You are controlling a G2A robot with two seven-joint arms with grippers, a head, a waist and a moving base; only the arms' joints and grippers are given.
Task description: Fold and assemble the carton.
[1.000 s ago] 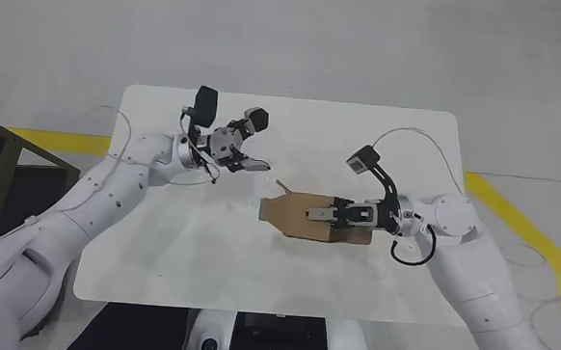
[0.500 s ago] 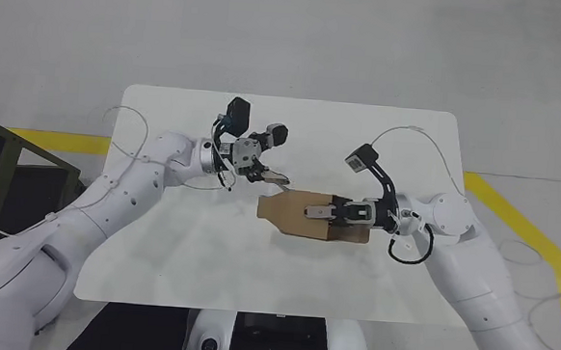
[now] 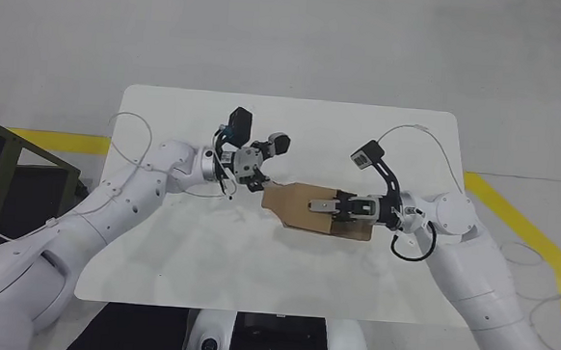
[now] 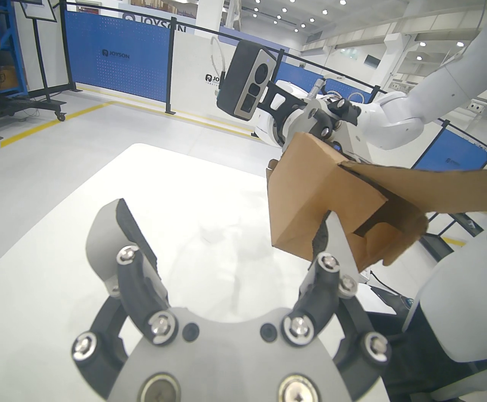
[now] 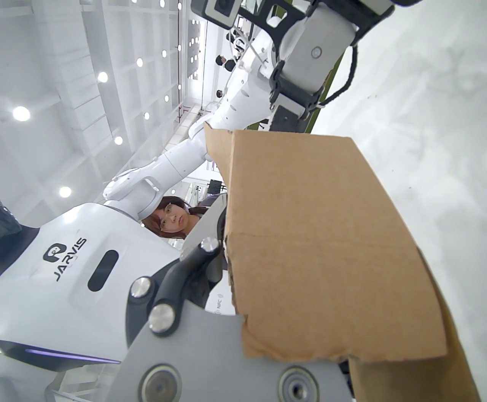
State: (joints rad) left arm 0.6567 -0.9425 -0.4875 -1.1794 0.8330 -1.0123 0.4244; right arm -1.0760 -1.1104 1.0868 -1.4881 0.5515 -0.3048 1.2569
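light: bright, even, cast by round ceiling lamps (image 5: 21, 113) | shadows: faint, soft-edged | glare: white flat bench (image 4: 114, 182) washed out | edges: straight lines bowed in wrist views

The carton (image 3: 293, 212) is matt brown cardboard with rough-cut edges; the table (image 3: 255, 270) is smooth white.
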